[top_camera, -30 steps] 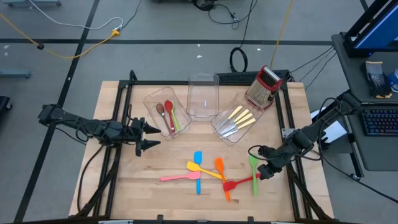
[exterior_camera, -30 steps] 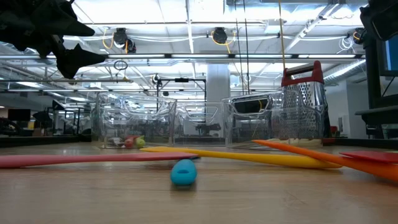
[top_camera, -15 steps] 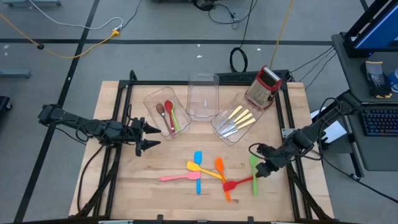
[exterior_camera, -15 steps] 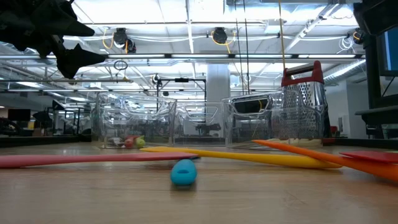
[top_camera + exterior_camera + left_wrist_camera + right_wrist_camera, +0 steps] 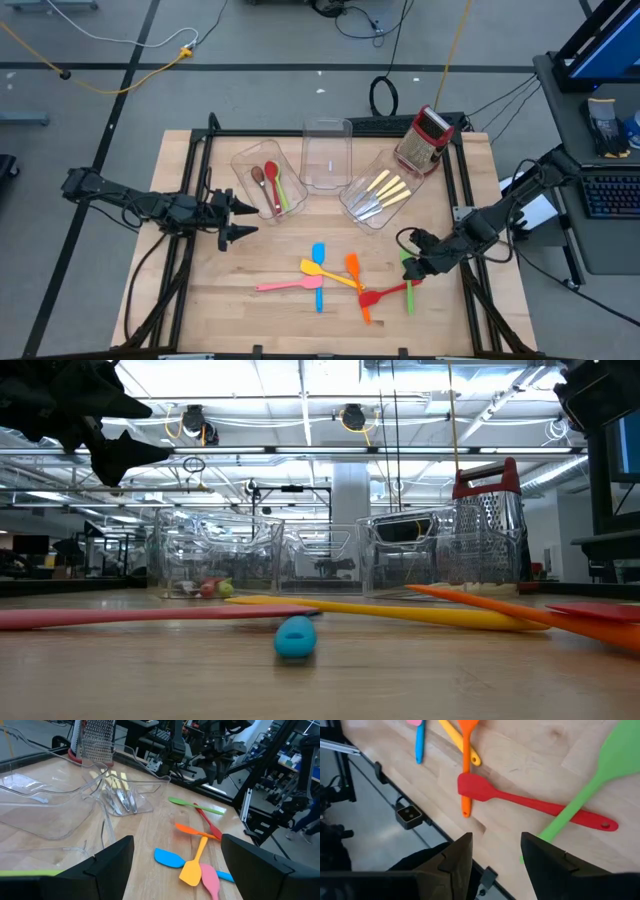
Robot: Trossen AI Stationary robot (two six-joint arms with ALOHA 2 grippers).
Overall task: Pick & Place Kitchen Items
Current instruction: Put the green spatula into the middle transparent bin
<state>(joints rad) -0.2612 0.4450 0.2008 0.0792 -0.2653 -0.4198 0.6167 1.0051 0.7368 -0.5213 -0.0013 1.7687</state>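
Change: the right claw point(image 5: 412, 266) is seen shifted a little toward 9 o'clock and toward the spatula heap compared with a second ago, when it sat slightly nearer the bench's 3 o'clock edge.
Meaning: an approach to the green silicone spatula point(image 5: 408, 278) is judged to be under way; no lift is begun.
Right claw state: the fingers point(image 5: 454, 857) are parted and released, with nothing between them; the green spatula and the red silicone spatula point(image 5: 535, 806) lie crossed on the wooden bench point(image 5: 200, 300) just below.
Left claw: the left claw point(image 5: 235, 220) is held wide and released at about 9 o'clock of the bench, waiting; no shift from the earlier frame is seen.
Loose items: the blue spatula point(image 5: 318, 268), yellow spatula point(image 5: 322, 272), pink spatula point(image 5: 288, 285) and orange spatula point(image 5: 356, 280) are heaped near 6 o'clock, unmoved since the earlier frame.
Sorted items: red, brown and green spoons point(image 5: 270, 183) lie in the clear plastic bin point(image 5: 245, 160) at 11 o'clock; cream-handled cutlery point(image 5: 385, 190) lies in the clear bin toward 1 o'clock point(image 5: 352, 207); the middle bin point(image 5: 327, 135) at 12 o'clock holds nothing.
Other: the red-and-silver box grater point(image 5: 424, 138) stands near 1 o'clock, untouched.
Progress: six spatulas are judged left to be placed.
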